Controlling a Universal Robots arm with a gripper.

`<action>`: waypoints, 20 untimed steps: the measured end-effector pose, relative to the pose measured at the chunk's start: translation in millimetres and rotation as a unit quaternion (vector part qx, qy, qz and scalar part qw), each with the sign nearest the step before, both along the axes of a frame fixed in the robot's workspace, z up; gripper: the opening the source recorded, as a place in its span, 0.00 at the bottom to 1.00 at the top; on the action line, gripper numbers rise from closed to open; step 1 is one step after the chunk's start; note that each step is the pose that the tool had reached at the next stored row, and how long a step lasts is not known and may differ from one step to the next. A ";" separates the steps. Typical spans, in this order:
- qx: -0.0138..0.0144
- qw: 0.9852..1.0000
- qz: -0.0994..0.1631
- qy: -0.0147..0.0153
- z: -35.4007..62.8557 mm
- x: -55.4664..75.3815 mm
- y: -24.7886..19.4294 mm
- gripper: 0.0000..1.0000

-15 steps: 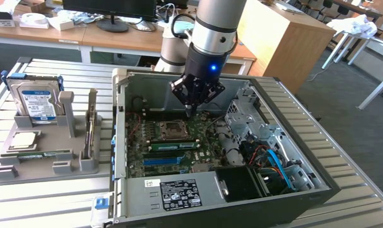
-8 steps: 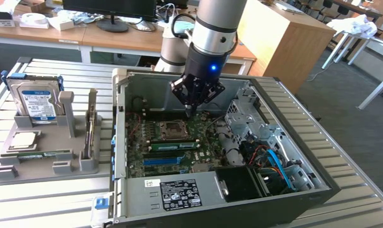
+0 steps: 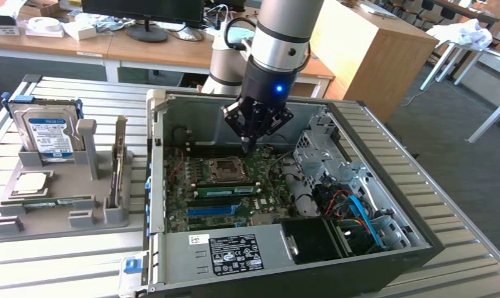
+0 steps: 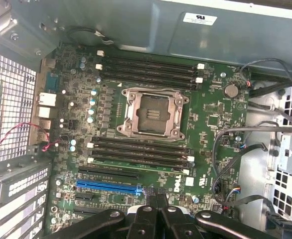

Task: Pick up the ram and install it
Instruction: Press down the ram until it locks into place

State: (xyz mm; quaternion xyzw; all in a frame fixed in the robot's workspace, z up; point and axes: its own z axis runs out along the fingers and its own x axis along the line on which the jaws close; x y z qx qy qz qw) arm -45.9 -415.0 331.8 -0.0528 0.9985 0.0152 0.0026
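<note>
Claw closed, empty, hovering over the motherboard inside the PC case. One ram seated just beside CPU socket; install looks done, I'd say. Spare ram on tabletop rack, well apart from case.

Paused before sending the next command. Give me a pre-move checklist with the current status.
1. Gripper empty: ok, shut with nothing in it.
2. Gripper position: ok, above the motherboard inside the case.
3. Ram ready to pick: ok, lying flat in the grey holder, apart from the gripper.
4. Free slots beside the CPU socket: ok, black and empty.
5. Green stick in a slot, fully seated: cannot tell.
</note>
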 end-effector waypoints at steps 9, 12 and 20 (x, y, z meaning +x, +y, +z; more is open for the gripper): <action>0.000 1.000 0.000 0.001 0.0 0.1 0.0 0.10; 0.000 1.000 0.000 0.003 0.0 0.1 0.0 0.10; 0.000 1.000 -0.012 0.004 0.0 0.1 0.0 0.10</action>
